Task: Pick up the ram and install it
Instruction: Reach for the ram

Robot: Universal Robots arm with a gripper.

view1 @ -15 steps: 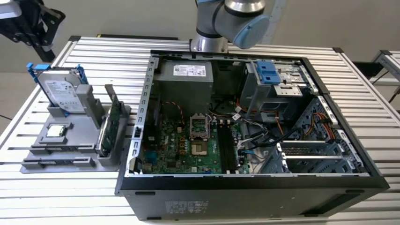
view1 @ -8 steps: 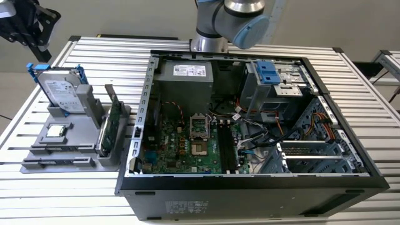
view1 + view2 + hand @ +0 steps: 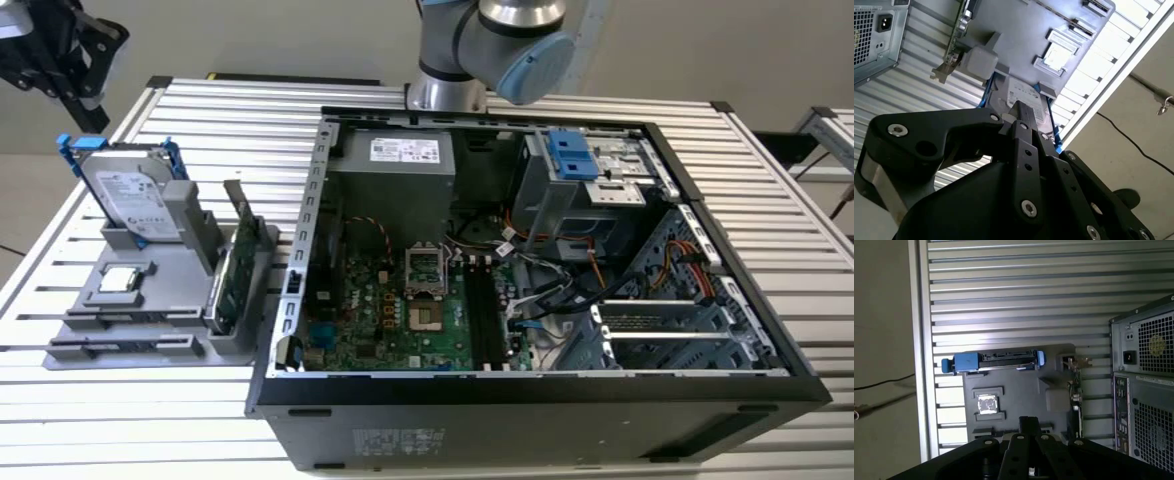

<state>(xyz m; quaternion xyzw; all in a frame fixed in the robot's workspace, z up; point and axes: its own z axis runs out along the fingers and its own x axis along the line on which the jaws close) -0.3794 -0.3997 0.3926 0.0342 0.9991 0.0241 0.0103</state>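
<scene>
Ram hard to pick out tbh, pincer [image 3: 1029, 421] hanging over grey parts holder [image 3: 1019, 385] on surface [image 3: 1029, 290], can't tell if open or closed

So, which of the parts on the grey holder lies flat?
The square silver processor chip: it lies flat in its recess, while the blue-framed hard drive and the green expansion card stand on edge.

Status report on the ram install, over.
Tool above gray parts holder, near the hard drive. Ram slots look empty. Hard drive seen below.
</scene>
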